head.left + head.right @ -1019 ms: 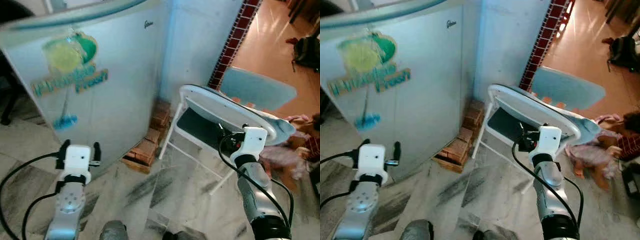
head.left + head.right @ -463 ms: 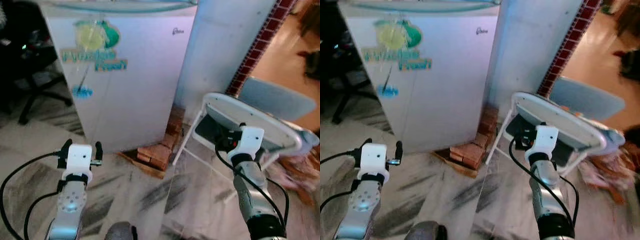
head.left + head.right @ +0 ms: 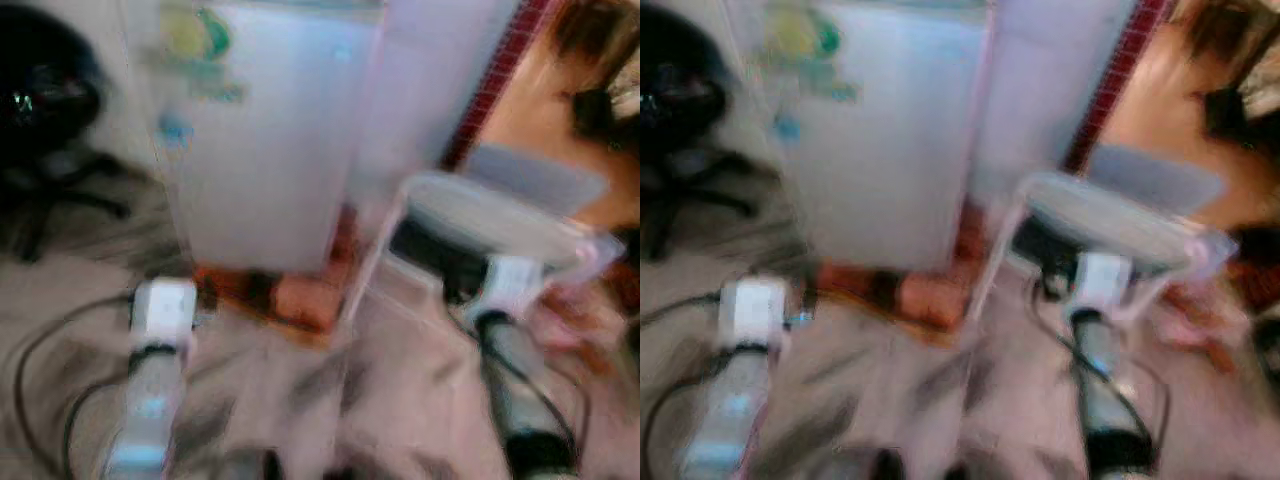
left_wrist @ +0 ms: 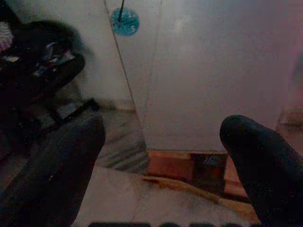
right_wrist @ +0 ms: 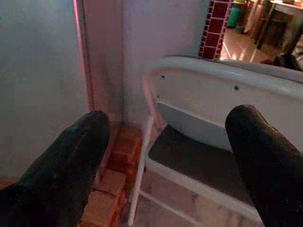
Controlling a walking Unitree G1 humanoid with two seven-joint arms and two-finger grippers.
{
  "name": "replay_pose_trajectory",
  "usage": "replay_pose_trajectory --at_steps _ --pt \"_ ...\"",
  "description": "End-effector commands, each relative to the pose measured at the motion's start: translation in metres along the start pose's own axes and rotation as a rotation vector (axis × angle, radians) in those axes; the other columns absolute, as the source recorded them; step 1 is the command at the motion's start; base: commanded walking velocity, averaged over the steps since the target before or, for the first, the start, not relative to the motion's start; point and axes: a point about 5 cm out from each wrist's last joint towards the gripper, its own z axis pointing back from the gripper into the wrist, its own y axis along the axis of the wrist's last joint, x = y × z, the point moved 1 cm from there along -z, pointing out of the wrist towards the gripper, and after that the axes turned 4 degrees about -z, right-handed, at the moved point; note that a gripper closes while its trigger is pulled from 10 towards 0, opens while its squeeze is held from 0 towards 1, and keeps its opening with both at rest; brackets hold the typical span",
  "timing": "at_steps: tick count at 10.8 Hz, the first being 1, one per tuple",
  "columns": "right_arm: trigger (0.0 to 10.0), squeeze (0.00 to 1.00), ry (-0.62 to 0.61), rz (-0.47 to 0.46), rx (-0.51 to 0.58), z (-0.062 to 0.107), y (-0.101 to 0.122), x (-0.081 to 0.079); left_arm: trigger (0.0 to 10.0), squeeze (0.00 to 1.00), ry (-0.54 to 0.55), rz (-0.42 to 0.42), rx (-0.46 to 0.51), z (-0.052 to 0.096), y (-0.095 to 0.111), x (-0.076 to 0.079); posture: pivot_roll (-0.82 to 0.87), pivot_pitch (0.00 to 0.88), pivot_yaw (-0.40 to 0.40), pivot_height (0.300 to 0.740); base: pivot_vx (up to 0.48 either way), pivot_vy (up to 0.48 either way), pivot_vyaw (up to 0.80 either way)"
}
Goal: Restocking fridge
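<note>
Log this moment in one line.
phase: backing away from white fridge | left tool: open, empty | right tool: open, empty | white folding chair: beside fridge | head views: blurred

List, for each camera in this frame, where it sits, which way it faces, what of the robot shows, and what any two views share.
Left eye and right eye views: on the head, looking forward and down, blurred, at the white fridge with a green sticker, the white folding chair, and both silver arms, left gripper and right gripper.
Left wrist view: along open black fingers at the fridge's base and the bricks under it.
Right wrist view: along open black fingers at the chair.
Shared: both wrist views show fridge and bricks.
</note>
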Motion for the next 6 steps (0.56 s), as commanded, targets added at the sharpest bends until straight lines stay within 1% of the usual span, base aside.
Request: replay_pose_trajectory --at_steps 1,2,6 --pt "10.0 0.0 -0.002 -0.003 0.008 -0.0012 0.0024 -0.0008 10.0 0.0 0.009 -0.008 0.01 -0.0027 0.0031 -0.0053 0.14 0.05 -0.061 0.74 0.0 0.48 0.0" --pt "10.0 0.0 -0.002 -0.003 0.008 -0.0013 0.0024 -0.0007 10.0 0.0 0.009 -0.008 0.011 -0.0028 0.0034 -0.0053 0.14 0.05 -0.061 0.74 0.0 0.48 0.0" --pt "10.0 0.0 0.003 0.009 0.013 -0.0031 0.004 -0.0014 10.0 0.0 0.021 -0.006 0.019 -0.0104 0.0075 -0.0087 0.14 0.053 -0.055 0.74 0.0 0.48 -0.61"
